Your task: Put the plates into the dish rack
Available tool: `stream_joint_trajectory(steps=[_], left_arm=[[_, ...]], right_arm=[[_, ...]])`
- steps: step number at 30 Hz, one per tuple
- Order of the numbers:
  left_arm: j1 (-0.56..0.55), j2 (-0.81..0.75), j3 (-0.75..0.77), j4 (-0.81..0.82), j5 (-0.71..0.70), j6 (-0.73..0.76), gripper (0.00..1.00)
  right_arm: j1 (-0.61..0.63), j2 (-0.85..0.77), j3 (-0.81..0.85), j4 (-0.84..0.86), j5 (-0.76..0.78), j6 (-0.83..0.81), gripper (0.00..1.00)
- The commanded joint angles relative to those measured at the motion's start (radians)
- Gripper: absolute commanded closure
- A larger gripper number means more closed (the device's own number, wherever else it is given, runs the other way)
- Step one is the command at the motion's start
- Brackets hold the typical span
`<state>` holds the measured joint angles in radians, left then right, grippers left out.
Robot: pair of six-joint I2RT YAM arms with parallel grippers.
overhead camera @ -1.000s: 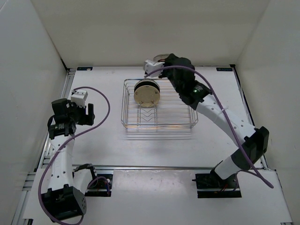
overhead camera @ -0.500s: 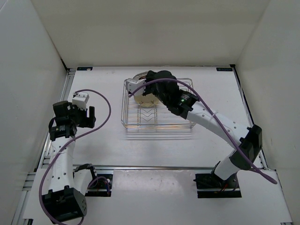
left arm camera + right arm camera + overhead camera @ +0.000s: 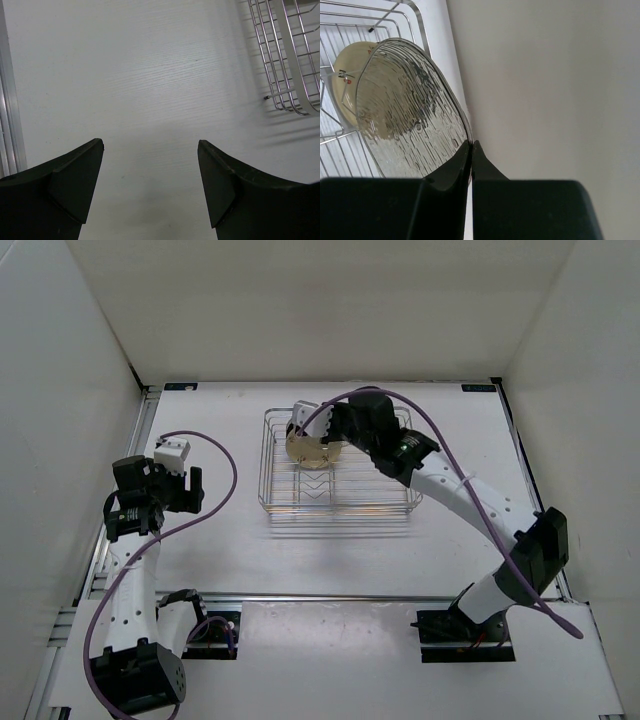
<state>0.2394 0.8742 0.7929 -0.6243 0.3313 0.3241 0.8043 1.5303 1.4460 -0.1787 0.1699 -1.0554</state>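
Note:
My right gripper (image 3: 471, 142) is shut on the rim of a pale translucent grey plate (image 3: 405, 105), held on edge over the back left part of the dish rack (image 3: 340, 508). A tan-yellow plate (image 3: 347, 75) stands upright in the rack's dividers just beyond the held plate, and it also shows in the top view (image 3: 312, 450). From above, the right gripper (image 3: 322, 432) covers the spot behind the tan plate. My left gripper (image 3: 150, 145) hangs open over bare table left of the rack, nothing between its fingers.
The rack's near left corner (image 3: 285, 60) lies to the right of the left gripper. White walls enclose the table on three sides. An aluminium rail (image 3: 7, 125) runs along the left edge. Purple cables loop off both arms.
The right arm has carried the grey plate from behind the rack's far edge forward and left, over the rack beside the tan plate. The left arm has barely moved.

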Motion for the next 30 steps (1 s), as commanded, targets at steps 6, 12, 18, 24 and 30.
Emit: stream_joint_trajectory(steps=[6,12,18,24,30], left_arm=[[0.005,-0.012,0.008,0.003,0.023,0.000,0.13],[0.005,0.008,0.017,0.003,0.023,0.000,0.13],[0.005,0.008,0.008,0.003,0.023,0.009,0.13],[0.005,0.008,0.008,0.003,0.023,0.009,0.13],[0.005,0.008,0.008,-0.006,0.023,0.009,0.13]], right_arm=[[-0.054,0.043,0.005,0.117,-0.130,0.078,1.00],[-0.063,0.102,0.023,0.145,-0.165,0.087,1.00],[-0.063,0.155,0.044,0.165,-0.176,0.106,1.00],[-0.073,0.197,0.074,0.174,-0.185,0.106,1.00],[-0.073,0.215,0.096,0.174,-0.185,0.106,1.00]])
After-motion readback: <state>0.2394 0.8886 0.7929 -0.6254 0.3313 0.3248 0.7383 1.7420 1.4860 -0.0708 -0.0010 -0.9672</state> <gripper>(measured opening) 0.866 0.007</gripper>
